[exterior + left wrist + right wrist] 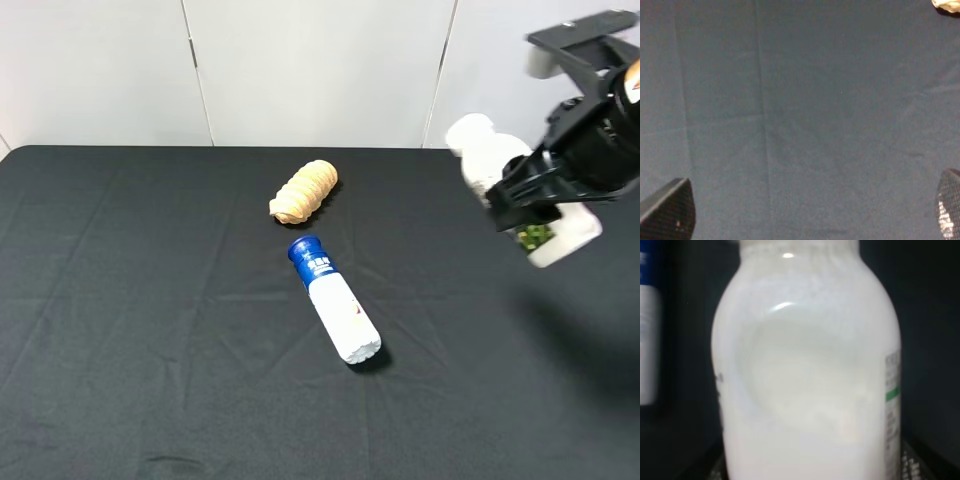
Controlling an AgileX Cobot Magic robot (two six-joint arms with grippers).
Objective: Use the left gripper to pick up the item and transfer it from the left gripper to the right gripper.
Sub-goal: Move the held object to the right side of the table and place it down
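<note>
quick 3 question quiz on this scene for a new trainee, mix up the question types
1. True or false: the right end effector holds the small white bottle up off the black cloth.
2. Which end of the blue-capped bottle points toward the tan pastry? A) the cap B) the base
3. Fill in: in the left wrist view, the left end effector is ____ (open or shut), with only cloth between its fingertips.

Key: 1 true; 2 A; 3 open.
</note>
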